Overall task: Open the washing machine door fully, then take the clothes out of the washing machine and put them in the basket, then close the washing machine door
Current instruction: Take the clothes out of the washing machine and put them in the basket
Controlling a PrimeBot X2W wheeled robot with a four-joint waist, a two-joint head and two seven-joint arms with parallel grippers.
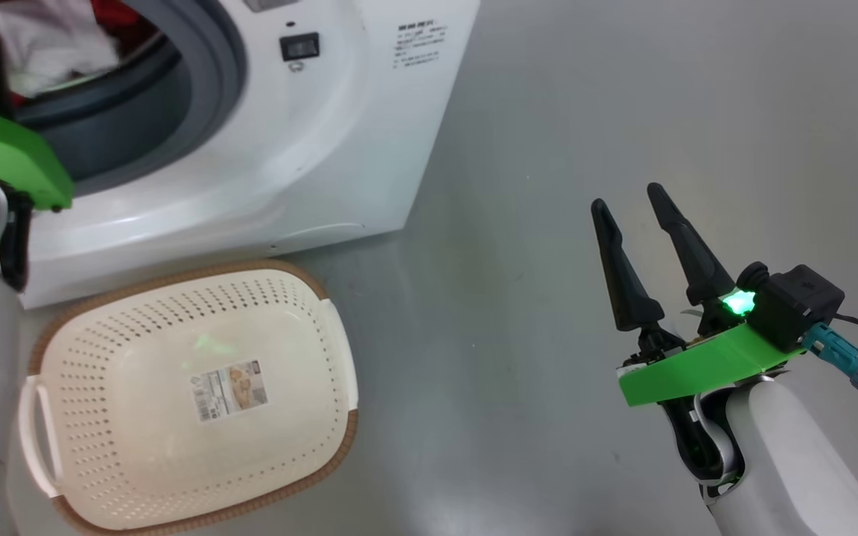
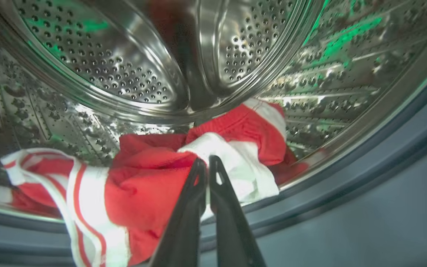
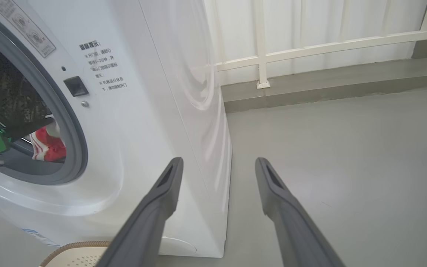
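The clothes (image 2: 150,178) are inside the washing machine (image 1: 339,149), at the bottom of its shiny drum (image 2: 124,74) with the little holes. They lie close to the front. One stripy red and white bit flops over the grey rubber ring (image 1: 213,67) of the washing machine.

My left jaws are inside the washing machine and are pressed together. The fingers (image 2: 191,200) have their tips right on a white and red fold. I cannot tell if the fold is really pinched between them.

My right jaws are wide apart with nothing in them. Those fingers (image 1: 619,268) point up over the floor (image 1: 623,112), well off to the right of the washing machine.

I think the clothes are soft, light and floppy. They won't break. They will hang down and drag when lifted, and a loose end might catch on the rubber ring. I think a thick bunch in the middle of the pile is the best place to grab, not a thin edge.

The basket (image 1: 138,417) sits on the floor just in front of the washing machine. Nothing is in it but a sticker (image 1: 228,391) on its bottom.
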